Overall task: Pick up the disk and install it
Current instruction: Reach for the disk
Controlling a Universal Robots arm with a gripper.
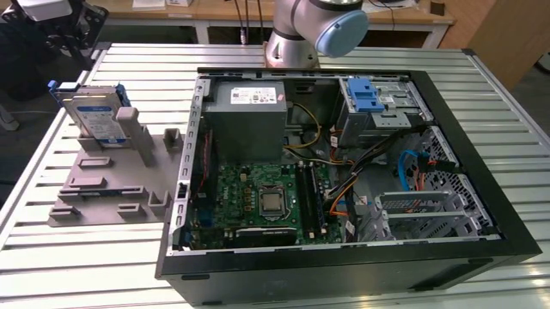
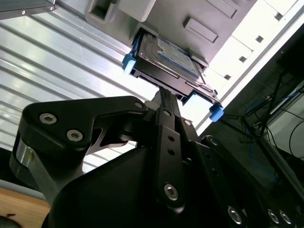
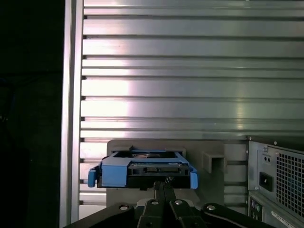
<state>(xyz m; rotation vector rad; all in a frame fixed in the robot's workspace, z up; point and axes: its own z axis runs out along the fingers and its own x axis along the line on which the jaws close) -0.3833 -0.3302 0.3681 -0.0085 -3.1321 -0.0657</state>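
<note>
Silver-grey hard drive in blue plastic bracket (image 3: 142,170) is faced by the closed, empty tool (image 3: 164,182); opening wide and centring are advised.

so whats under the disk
A grey holder plate, lying on the slatted metal table. The disk stands on edge in it; a grey post covers part of its right side, but the seat is visible.

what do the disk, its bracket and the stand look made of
Disk: seemingly a metal casing, dull silver-grey, with a white and blue label that looks like paper.
Bracket: plastic by its look, an even matte blue with moulded tabs.
Stand: probably plastic, possibly printed; flat matte grey, blocky shapes, no gleam.
</note>
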